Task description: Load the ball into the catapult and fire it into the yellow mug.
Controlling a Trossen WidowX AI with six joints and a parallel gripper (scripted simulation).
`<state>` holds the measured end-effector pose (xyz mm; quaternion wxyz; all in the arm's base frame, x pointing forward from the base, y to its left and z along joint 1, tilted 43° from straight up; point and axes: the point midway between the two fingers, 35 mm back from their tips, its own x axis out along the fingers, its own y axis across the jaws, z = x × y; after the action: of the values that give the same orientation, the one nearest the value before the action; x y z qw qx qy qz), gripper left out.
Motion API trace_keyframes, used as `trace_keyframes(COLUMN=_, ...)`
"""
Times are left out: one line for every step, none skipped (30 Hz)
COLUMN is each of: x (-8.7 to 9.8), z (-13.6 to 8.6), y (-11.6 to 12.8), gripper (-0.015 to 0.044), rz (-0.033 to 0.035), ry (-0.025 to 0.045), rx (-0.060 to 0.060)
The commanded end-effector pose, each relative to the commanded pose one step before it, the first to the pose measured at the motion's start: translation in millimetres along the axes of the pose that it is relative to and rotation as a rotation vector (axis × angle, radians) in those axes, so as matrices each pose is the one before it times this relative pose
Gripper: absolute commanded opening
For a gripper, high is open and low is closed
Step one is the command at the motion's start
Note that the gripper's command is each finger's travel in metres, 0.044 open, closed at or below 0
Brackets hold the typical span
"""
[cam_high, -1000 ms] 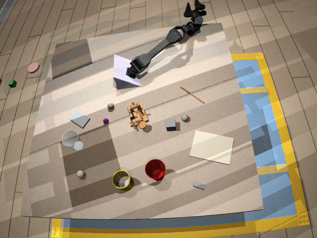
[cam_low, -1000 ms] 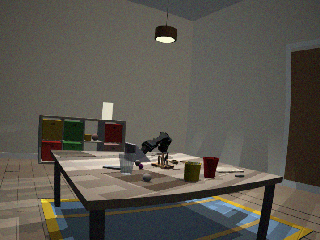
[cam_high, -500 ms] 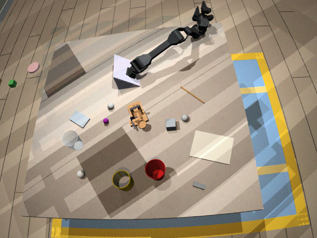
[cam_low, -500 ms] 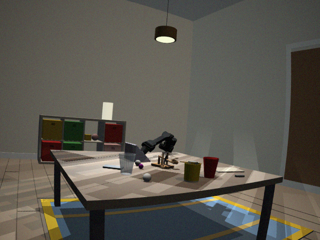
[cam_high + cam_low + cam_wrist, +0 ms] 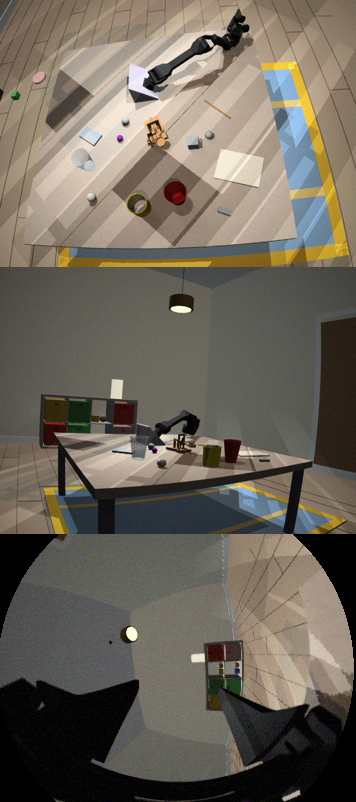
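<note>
The small purple ball [image 5: 120, 137] [image 5: 154, 449] rests on the table left of the catapult. The wooden catapult [image 5: 155, 129] [image 5: 179, 449] stands mid-table; its round cup [image 5: 160, 142] [image 5: 192, 444] is at the end nearer the mugs and shows no ball. The yellow mug [image 5: 128, 205] [image 5: 212, 456] stands upright near the front edge, left of the red cup. My gripper [image 5: 180, 688] is open and empty, raised at the back right of the table in the top view, far from ball and catapult. The wrist view shows walls, lamp and shelf between the fingers.
Around the catapult are the red cup [image 5: 170, 187] [image 5: 231, 452], grey cube [image 5: 192, 141], several grey balls, a clear cup [image 5: 79, 157] [image 5: 139, 447], a blue tile [image 5: 90, 135], an orange stick [image 5: 217, 108] and a cream sheet [image 5: 238, 167]. A lilac wedge [image 5: 136, 79] stands by the arm's base.
</note>
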<state>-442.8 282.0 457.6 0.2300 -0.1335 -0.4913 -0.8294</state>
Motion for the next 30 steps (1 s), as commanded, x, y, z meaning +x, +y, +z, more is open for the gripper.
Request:
trace_keyframes(x=-10.44, z=14.10, y=7.56, gripper=0.0440, rz=-0.02010, ry=-0.04598, rx=-0.0599)
trace_keyframes(x=-2.54, z=3.56, y=1.10, gripper=0.0440, rz=-0.00567, ry=-0.01051, rx=-0.0134)
trace_keyframes(x=-2.53, z=3.57, y=1.05, gripper=0.0440, rz=-0.00579, ry=-0.01045, rx=-0.0134)
trace_keyframes(x=-2.52, z=3.58, y=1.01, gripper=0.0440, rz=-0.00590, ry=-0.01040, rx=-0.0135)
trace_keyframes(x=-2.52, z=3.59, y=0.96, gripper=0.0440, rz=-0.00602, ry=-0.01034, rx=-0.0135)
trace_keyframes(x=-2.51, z=3.60, y=0.92, gripper=0.0440, rz=-0.00613, ry=-0.01029, rx=-0.0135)
trace_keyframes(x=-2.51, z=3.60, y=0.87, gripper=0.0440, rz=-0.00625, ry=-0.01023, rx=-0.0135)
trace_keyframes(x=-2.50, z=3.61, y=0.82, gripper=0.0440, rz=-0.00636, ry=-0.01017, rx=-0.0136)
trace_keyframes(x=-2.52, z=3.65, y=0.79, gripper=0.0440, rz=-0.00649, ry=-0.01015, rx=-0.0136)
trace_keyframes(x=-2.59, z=3.74, y=0.77, gripper=0.0440, rz=-0.00663, ry=-0.01019, rx=-0.0135)
trace_keyframes(x=-2.51, z=3.58, y=0.70, gripper=0.0440, rz=-0.00607, ry=-0.00929, rx=-0.0118)
trace_keyframes(x=-2.67, z=3.75, y=0.73, gripper=0.0440, rz=-0.00583, ry=-0.00904, rx=-0.0105)
trace_keyframes(x=-3.13, z=4.35, y=0.84, gripper=0.0440, rz=-0.00632, ry=-0.00992, rx=-0.0107)
trace_keyframes(x=-3.97, z=5.46, y=1.04, gripper=0.0440, rz=-0.00749, ry=-0.01188, rx=-0.0119)
trace_keyframes(x=-4.58, z=6.27, y=1.18, gripper=0.0440, rz=-0.00834, ry=-0.01327, rx=-0.0128)
trace_keyframes(x=-5.34, z=7.30, y=1.35, gripper=0.0440, rz=-0.00968, ry=-0.01532, rx=-0.0145)
trace_keyframes(x=-5.49, z=7.53, y=1.35, gripper=0.0440, rz=-0.01004, ry=-0.01573, rx=-0.0150)
trace_keyframes(x=-5.46, z=7.51, y=1.30, gripper=0.0440, rz=-0.01012, ry=-0.01566, rx=-0.0150)
trace_keyframes(x=-5.42, z=7.49, y=1.26, gripper=0.0440, rz=-0.01019, ry=-0.01559, rx=-0.0150)
trace_keyframes(x=-5.39, z=7.48, y=1.21, gripper=0.0440, rz=-0.01026, ry=-0.01553, rx=-0.0151)
trace_keyframes(x=-5.36, z=7.46, y=1.16, gripper=0.0440, rz=-0.01033, ry=-0.01546, rx=-0.0151)
trace_keyframes(x=-5.32, z=7.44, y=1.11, gripper=0.0440, rz=-0.01041, ry=-0.01539, rx=-0.0151)
trace_keyframes(x=-5.29, z=7.41, y=1.04, gripper=0.0440, rz=-0.01049, ry=-0.01533, rx=-0.0152)
trace_keyframes(x=-5.26, z=7.37, y=0.94, gripper=0.0440, rz=-0.01063, ry=-0.01526, rx=-0.0153)
trace_keyframes(x=-5.62, z=7.72, y=-0.20, gripper=0.0440, rz=-0.01284, ry=-0.01618, rx=-0.0178)
trace_keyframes(x=-6.02, z=8.30, y=-0.29, gripper=0.0440, rz=-0.01397, ry=-0.01734, rx=-0.0192)
trace_keyframes(x=-5.98, z=8.29, y=-0.38, gripper=0.0440, rz=-0.01410, ry=-0.01722, rx=-0.0193)
trace_keyframes(x=-5.94, z=8.27, y=-0.47, gripper=0.0440, rz=-0.01424, ry=-0.01711, rx=-0.0193)
trace_keyframes(x=-5.91, z=8.25, y=-0.55, gripper=0.0440, rz=-0.01437, ry=-0.01699, rx=-0.0193)
trace_keyframes(x=-5.87, z=8.23, y=-0.64, gripper=0.0440, rz=-0.01450, ry=-0.01687, rx=-0.0193)
